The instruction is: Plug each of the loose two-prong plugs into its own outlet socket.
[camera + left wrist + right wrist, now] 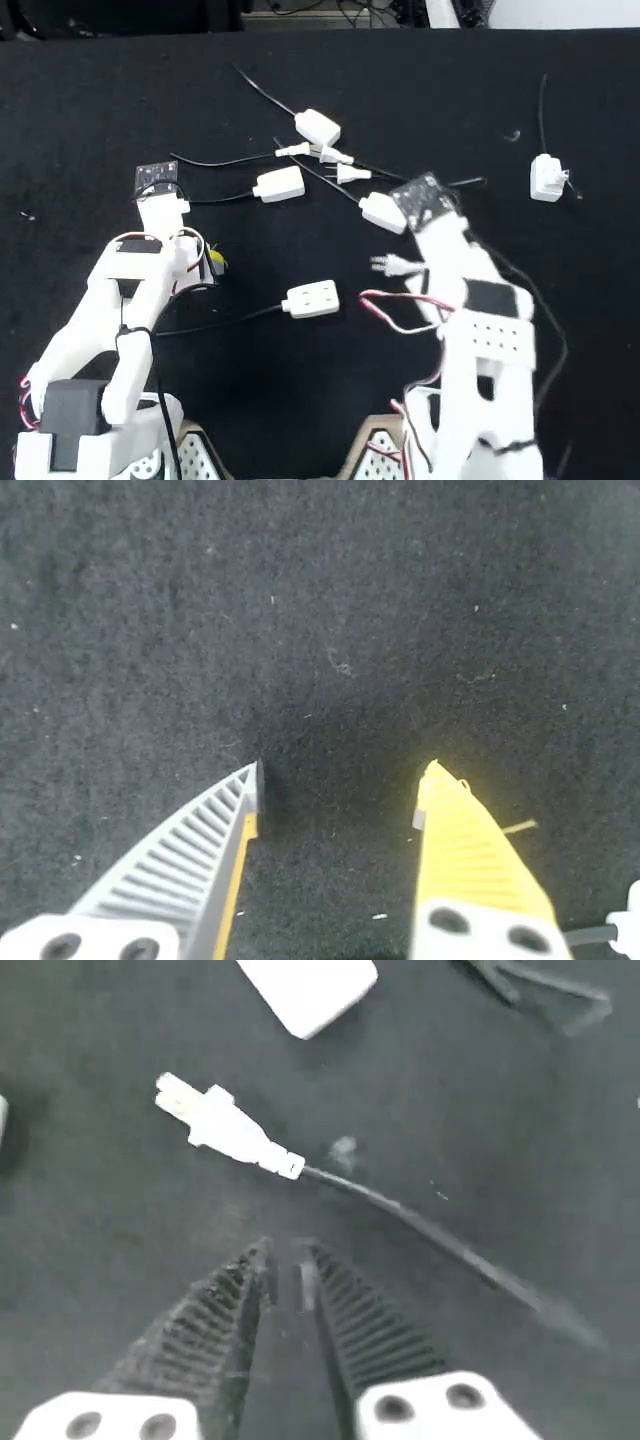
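the left claw is spread wide and holds nothing. it sits over bare black counter, left of the middle outlet socket. the right claw is nearly closed, a thin gap between its tips, and empty. a loose two-prong plug lies on the counter just past those tips. in the high view a white plug lies right of that socket, and small plugs cluster beyond it.
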`<state>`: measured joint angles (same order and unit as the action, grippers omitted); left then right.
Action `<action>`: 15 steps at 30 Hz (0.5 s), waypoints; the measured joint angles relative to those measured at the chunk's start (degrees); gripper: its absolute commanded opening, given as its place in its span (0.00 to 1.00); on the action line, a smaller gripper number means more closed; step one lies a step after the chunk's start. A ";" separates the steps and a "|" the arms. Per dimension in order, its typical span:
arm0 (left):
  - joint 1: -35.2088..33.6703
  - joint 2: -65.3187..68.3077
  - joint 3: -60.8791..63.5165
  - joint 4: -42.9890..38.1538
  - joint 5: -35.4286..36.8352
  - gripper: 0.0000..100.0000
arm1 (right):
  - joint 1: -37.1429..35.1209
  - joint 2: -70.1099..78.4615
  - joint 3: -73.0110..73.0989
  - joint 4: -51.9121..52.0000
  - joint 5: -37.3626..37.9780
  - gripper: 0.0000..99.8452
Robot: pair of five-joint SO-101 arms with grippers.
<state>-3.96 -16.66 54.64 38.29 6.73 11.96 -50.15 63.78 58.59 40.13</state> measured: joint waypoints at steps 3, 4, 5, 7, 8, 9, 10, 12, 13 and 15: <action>0.00 0.00 0.00 0.00 0.00 0.25 | 2.55 -4.04 -0.97 7.12 2.99 0.27; 0.00 0.00 0.00 0.00 0.00 0.25 | 2.90 -5.63 -2.20 9.76 3.78 0.27; 0.00 0.00 0.00 0.00 0.00 0.25 | 3.08 -7.30 -3.78 12.22 4.48 0.26; 0.00 0.00 0.00 0.00 0.00 0.25 | 2.99 -10.29 -6.24 14.95 5.19 0.24; 0.00 0.00 0.00 0.00 0.00 0.25 | 2.90 -11.52 -6.77 15.03 5.45 0.23; 0.00 0.00 0.00 0.00 0.00 0.25 | 2.37 -12.57 -6.86 15.03 5.63 0.21; 0.00 0.00 0.00 0.00 0.00 0.25 | 0.97 -13.10 -6.86 14.51 5.98 0.19; 0.00 0.00 0.00 0.00 0.00 0.25 | -2.37 -13.19 -5.45 12.84 8.35 0.18; 0.00 0.00 0.00 0.00 0.00 0.25 | -4.04 -12.48 -4.22 12.04 9.76 0.18; 0.00 0.00 0.00 0.00 0.00 0.25 | -7.56 -9.49 -2.90 10.37 13.10 0.18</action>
<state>-3.96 -16.66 54.64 38.29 6.73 4.40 -59.65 60.88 68.97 53.23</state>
